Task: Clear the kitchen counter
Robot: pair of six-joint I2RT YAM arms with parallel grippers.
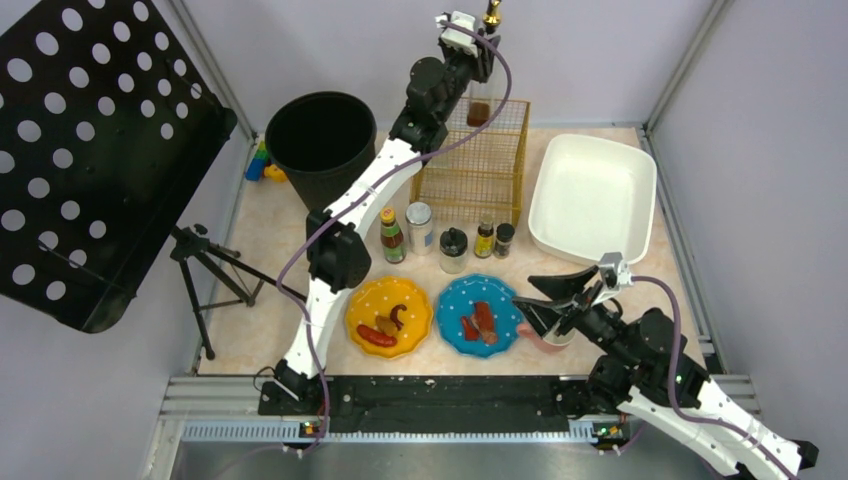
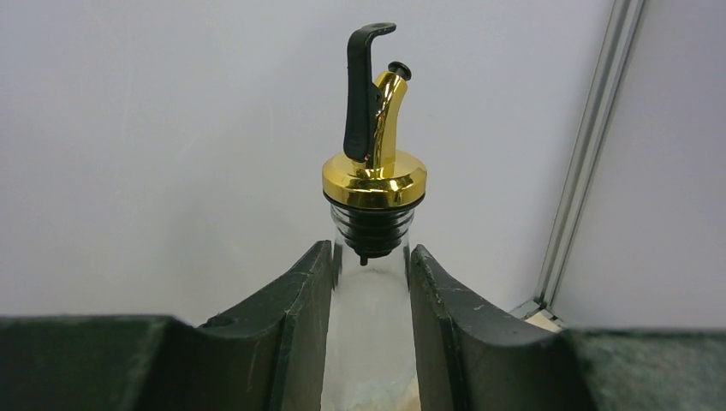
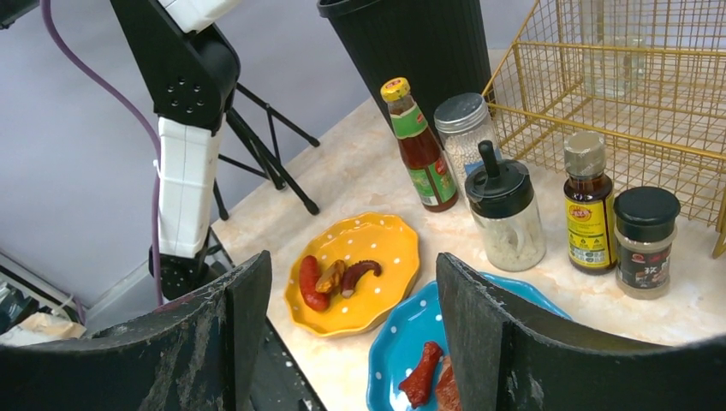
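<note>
Top external: jars (image 1: 453, 250) crowd kitchen counter (image 1: 260, 230) between blue plate (image 1: 452, 300) and basket (image 1: 520, 160).

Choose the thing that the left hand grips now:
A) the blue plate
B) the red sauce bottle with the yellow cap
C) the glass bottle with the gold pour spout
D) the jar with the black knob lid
C: in the left wrist view, the left hand is closed on the neck of the glass bottle, just under its gold pour spout.
</note>
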